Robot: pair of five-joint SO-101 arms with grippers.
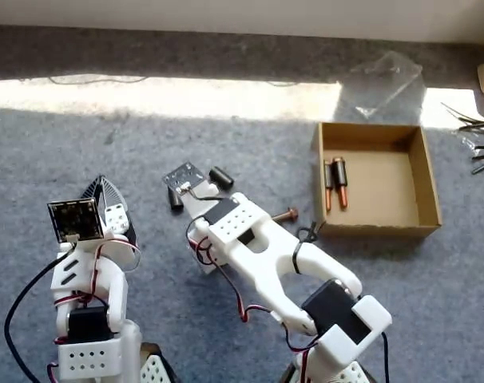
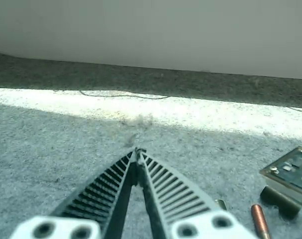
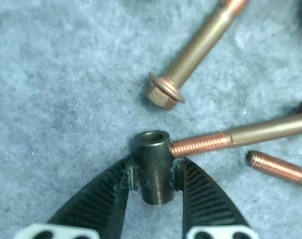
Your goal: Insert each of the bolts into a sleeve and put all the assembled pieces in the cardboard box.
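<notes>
We see a grey carpet [image 1: 250,144] with two robot arms on it. Near its right edge sits the cardboard box [image 1: 430,183]. Two finished pieces [image 1: 335,183] lie inside it, side by side, close to the box's left wall.

The right gripper [image 3: 155,164] is down low over the carpet, near the middle. Its fingers [image 3: 111,194] are closing from both sides on a dark sleeve [image 3: 153,149], but are not pinching it yet. The open hole at the sleeve's end faces up toward the camera. A long bolt [image 3: 250,133] lies on the carpet, and its screw end touches the side of the sleeve. A second bolt [image 3: 201,55] with a six-sided head lies a little apart. The screw tip of a third bolt [image 3: 278,167] lies just beside the long one.

From above, a far sleeve [image 1: 220,177] and a near sleeve [image 1: 176,199] show at the front end of the right arm. We cannot tell which one the fingers are closing on. One bolt [image 1: 286,215] pokes out beside that arm, between it and the box.

The left gripper [image 2: 137,154] is near the left edge of the carpet. Its fingers are pressed together with nothing between them.

A clear plastic bag [image 1: 386,80] lies near the far edge, beyond the box.
</notes>
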